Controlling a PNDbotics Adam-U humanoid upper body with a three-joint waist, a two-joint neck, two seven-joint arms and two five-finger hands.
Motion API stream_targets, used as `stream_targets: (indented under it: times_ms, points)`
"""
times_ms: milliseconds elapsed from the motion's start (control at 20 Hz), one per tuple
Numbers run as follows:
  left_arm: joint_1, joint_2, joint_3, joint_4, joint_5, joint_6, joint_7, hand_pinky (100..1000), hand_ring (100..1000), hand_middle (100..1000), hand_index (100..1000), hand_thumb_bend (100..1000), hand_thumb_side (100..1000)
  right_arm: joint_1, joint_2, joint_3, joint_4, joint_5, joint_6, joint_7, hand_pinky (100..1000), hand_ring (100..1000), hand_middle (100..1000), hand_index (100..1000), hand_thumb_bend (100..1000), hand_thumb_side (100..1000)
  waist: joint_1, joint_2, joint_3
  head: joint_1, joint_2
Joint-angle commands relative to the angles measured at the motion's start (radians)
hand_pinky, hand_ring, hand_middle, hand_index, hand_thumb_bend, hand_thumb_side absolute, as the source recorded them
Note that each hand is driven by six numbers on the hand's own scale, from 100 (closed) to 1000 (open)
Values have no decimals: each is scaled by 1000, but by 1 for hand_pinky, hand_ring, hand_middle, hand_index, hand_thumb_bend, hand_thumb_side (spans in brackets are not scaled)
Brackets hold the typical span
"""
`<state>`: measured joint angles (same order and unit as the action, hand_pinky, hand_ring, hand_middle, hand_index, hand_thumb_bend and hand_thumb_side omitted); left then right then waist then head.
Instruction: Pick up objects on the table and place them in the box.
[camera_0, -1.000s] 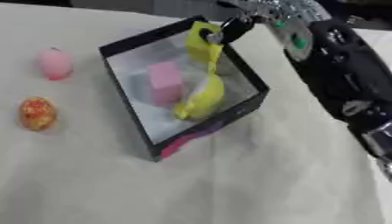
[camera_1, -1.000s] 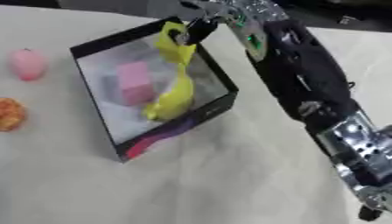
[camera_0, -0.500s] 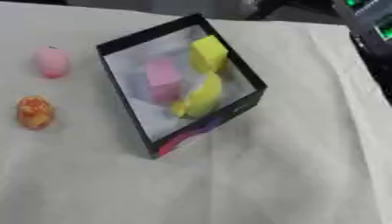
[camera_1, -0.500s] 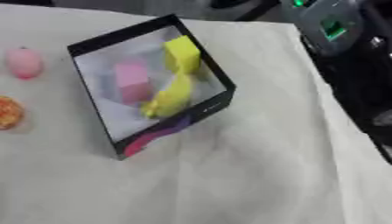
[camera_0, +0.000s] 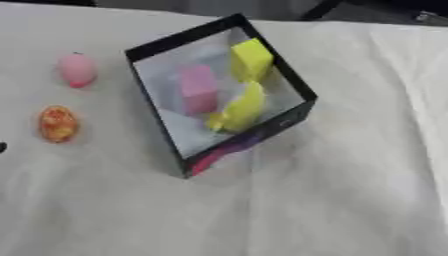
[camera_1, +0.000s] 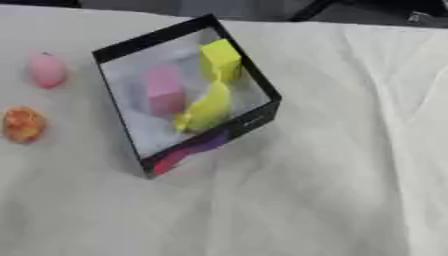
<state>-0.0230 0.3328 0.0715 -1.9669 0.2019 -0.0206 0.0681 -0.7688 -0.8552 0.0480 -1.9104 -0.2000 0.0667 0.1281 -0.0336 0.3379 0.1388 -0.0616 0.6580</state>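
Note:
A black box (camera_0: 289, 75) with a pale inside stands askew on the white cloth, left of centre. Inside it lie a pink block (camera_0: 198, 89), a yellow block (camera_0: 250, 59) leaning at the far wall, and a long yellow piece (camera_0: 238, 109) toward the near right wall. Left of the box, on the cloth, a pink rounded object (camera_0: 76, 70) lies farther back and an orange-red mottled one (camera_0: 57, 123) nearer to me. Neither hand shows in either view.
White cloth (camera_0: 350, 190) covers the table, with folds along the right side. The table's far edge runs along the top, with dark shapes (camera_0: 420, 12) beyond it. A small dark bit (camera_0: 2, 147) shows at the left edge.
One second ago my right hand was over the box's far corner at the yellow block. It has let go and pulled away up and right, out of view; the block now rests inside the box.

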Motion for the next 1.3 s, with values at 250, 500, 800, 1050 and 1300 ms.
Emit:
stream_targets:
  times_ms: [250,500,800,1050,1300]
  points:
    - [0,7,21,-30,6,-10,17,880,912,970,953,227,1000,180,-39,-112,-89,-127,-83,-146,909,779,754,885,100,498,30,-37,-18,25,-10]
    - [1,12,29,-33,5,-24,26,878,911,972,953,224,1000,324,22,-170,-90,-144,-185,-182,916,787,775,903,100,549,42,-33,-32,37,-9]
    - [-11,32,40,-33,6,-55,36,877,911,971,953,219,1000,470,122,-208,-90,-113,-169,-267,917,764,743,882,100,566,52,-25,-43,46,-10]
    - [-26,87,53,-33,1,-93,51,872,909,966,949,215,957,535,187,-217,-90,-123,-186,-306,910,740,710,866,100,577,58,-21,-48,47,-10]
    - [-46,236,75,-33,-39,-138,95,851,882,930,927,198,854,568,206,-225,-90,-123,-188,-308,908,731,700,856,100,579,65,-28,-48,44,-5]
